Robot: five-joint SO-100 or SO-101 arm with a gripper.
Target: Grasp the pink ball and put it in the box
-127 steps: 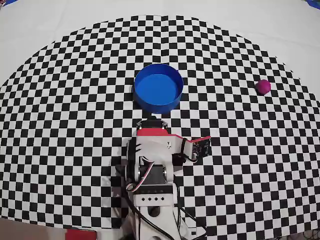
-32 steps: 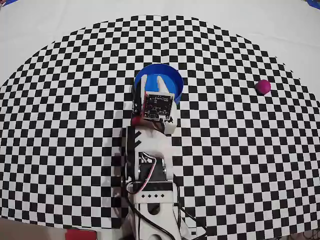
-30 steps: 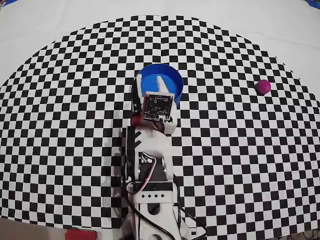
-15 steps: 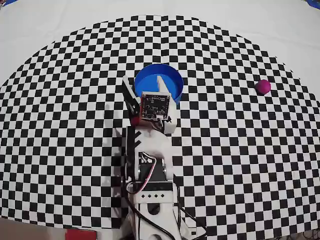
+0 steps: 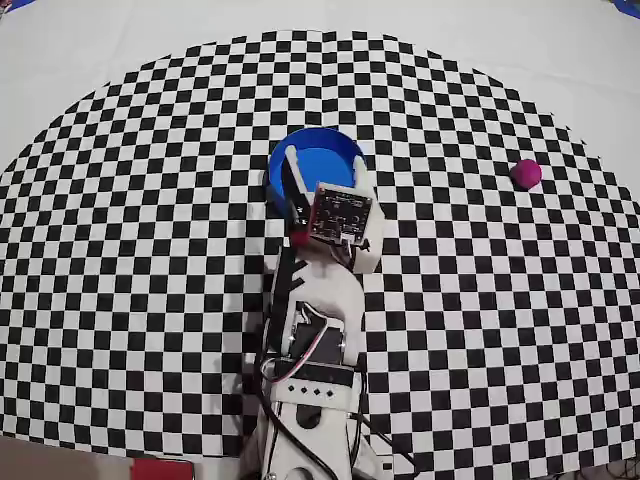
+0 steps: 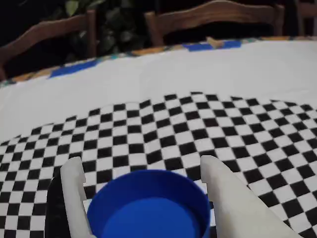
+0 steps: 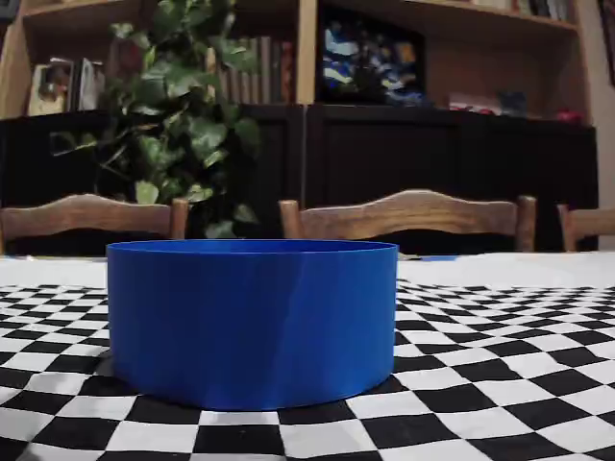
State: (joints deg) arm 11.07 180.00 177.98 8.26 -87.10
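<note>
Over the box (image 5: pixel 322 160) hangs the gripper (image 5: pixel 327 166), its two white fingers (image 6: pixel 225 196) spread wide on both sides of the blue rim and holding nothing (the wrist view shows the tub's bottom bare between them). Far to the right in the overhead view, well apart from the arm, lies the pink ball (image 5: pixel 526 174) on the checkered cloth (image 5: pixel 120 280). Behind the table stand wooden chairs (image 7: pixel 408 217), a leafy plant (image 7: pixel 178 125) and dark bookshelves (image 7: pixel 452 48).
</note>
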